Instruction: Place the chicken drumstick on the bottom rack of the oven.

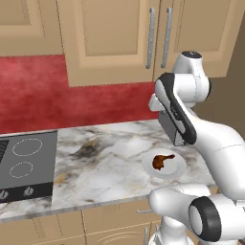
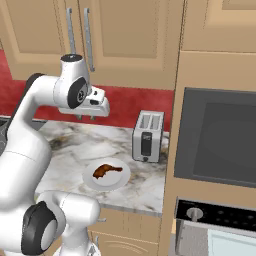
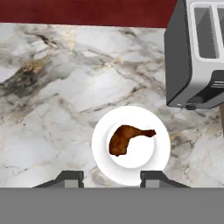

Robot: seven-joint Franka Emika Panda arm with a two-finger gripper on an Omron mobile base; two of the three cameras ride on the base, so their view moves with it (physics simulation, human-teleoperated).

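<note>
The chicken drumstick, dark reddish-brown with a thin bone end, lies in the middle of a white plate on the marble counter. It also shows near the counter's front edge. My gripper hangs well above the plate, pointing down, its two fingertips apart with nothing between them; it is open. From the right base view the gripper sits high over the counter, left of the toaster. The oven is built into the brown column at the far right, below counter height, with a black knob strip.
A silver two-slot toaster stands just behind and right of the plate. A black cooktop lies at the counter's left end. Wall cabinets hang above. A dark glass panel sits above the oven.
</note>
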